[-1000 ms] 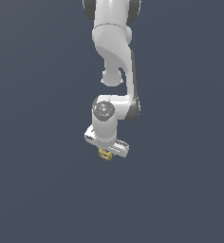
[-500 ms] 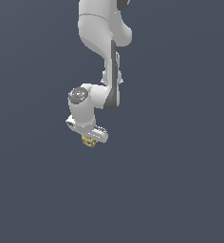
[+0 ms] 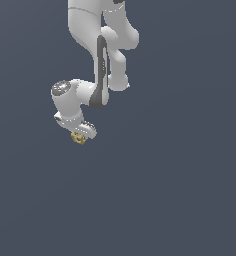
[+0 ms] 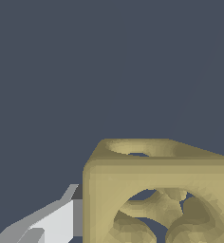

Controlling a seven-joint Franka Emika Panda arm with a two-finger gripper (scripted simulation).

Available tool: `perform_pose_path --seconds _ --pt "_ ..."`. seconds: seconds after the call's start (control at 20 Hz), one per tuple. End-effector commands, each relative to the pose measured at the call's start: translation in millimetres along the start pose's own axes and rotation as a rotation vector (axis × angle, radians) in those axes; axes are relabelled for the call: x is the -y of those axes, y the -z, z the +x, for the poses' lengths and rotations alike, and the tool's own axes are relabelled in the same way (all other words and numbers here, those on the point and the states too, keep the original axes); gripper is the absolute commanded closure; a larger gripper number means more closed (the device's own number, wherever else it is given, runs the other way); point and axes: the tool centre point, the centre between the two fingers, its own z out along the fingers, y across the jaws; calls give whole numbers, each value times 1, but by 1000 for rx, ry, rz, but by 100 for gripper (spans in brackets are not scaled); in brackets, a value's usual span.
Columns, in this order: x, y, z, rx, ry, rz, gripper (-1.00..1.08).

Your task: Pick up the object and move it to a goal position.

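The object is a small tan-yellow cube (image 3: 79, 139) with hollowed faces. It hangs under the white gripper (image 3: 80, 136) at the end of the white arm, left of centre in the exterior view. In the wrist view the cube (image 4: 156, 190) fills the near field, with a round opening in each visible face, and one grey-white finger (image 4: 52, 223) presses against its side. The gripper is shut on the cube and holds it in the air. The other finger is hidden behind the cube.
The white arm (image 3: 97, 60) comes down from the top of the exterior view. A plain dark blue-grey background (image 3: 180, 190) lies all around it. No goal marker shows.
The arm has swung toward the exterior view's left, carrying the cube with it. The gripper has stayed shut on the cube.
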Motion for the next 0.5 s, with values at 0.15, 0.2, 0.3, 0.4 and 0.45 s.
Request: perform_pose_path --seconds 0.15,0.2,0.3,0.4,0.45 --pt "-36 2 -7 0 1 0 108" --pt "-40 2 -7 0 1 0 108" --pt "-46 3 -8 0 1 0 108" --pt "-50 3 -8 0 1 0 108" --pt "-51 3 -8 0 1 0 108"
